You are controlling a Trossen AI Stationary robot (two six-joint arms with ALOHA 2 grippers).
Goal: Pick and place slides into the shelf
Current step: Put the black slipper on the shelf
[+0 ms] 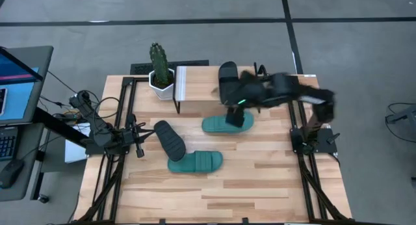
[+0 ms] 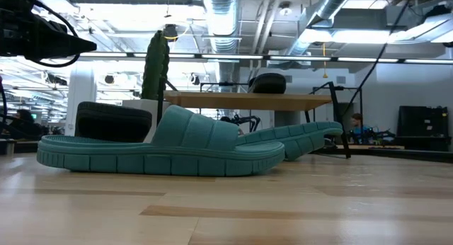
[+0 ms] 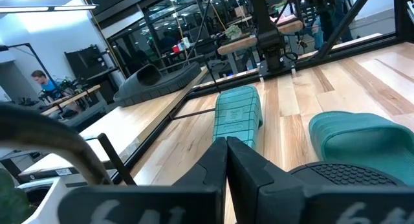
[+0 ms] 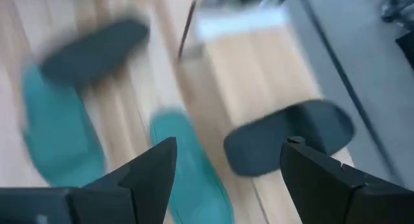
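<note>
- Shelf: at the desk's far edge, beside a potted cactus.
- Black slide: lying on the shelf top.
- Teal slide: on the desk just in front of the shelf.
- Second teal slide and second black slide: touching, nearer the desk's front than the shelf.
- Right end effector: above the shelf's front edge, fingers spread, empty.
- Left end effector: beside the second black slide, fingers pressed together.
</note>
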